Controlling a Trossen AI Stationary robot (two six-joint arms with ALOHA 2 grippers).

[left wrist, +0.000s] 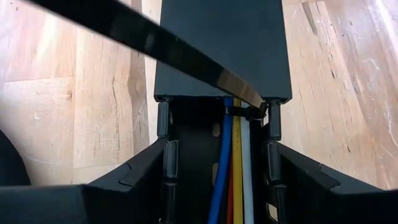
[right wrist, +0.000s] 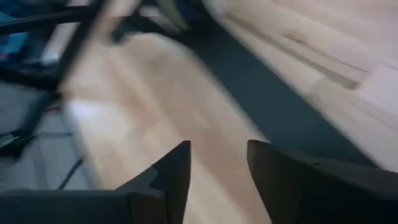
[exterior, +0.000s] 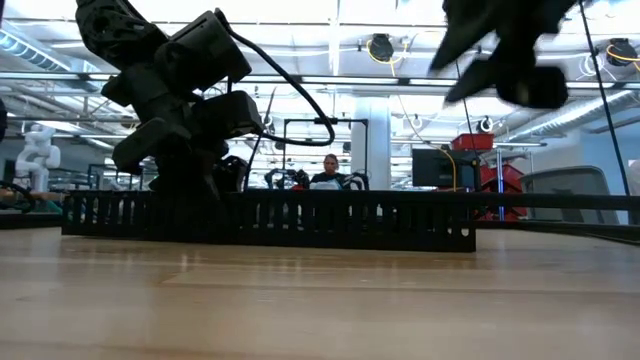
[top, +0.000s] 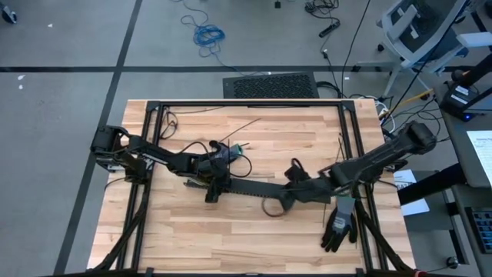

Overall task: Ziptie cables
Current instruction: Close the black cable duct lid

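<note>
Overhead, table-level, two wrist close-ups

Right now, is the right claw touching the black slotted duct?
Apart. In the right wrist view the right claw is open with only bare wood between its fingers, and the black slotted duct lies beyond them with wood showing between.
</note>
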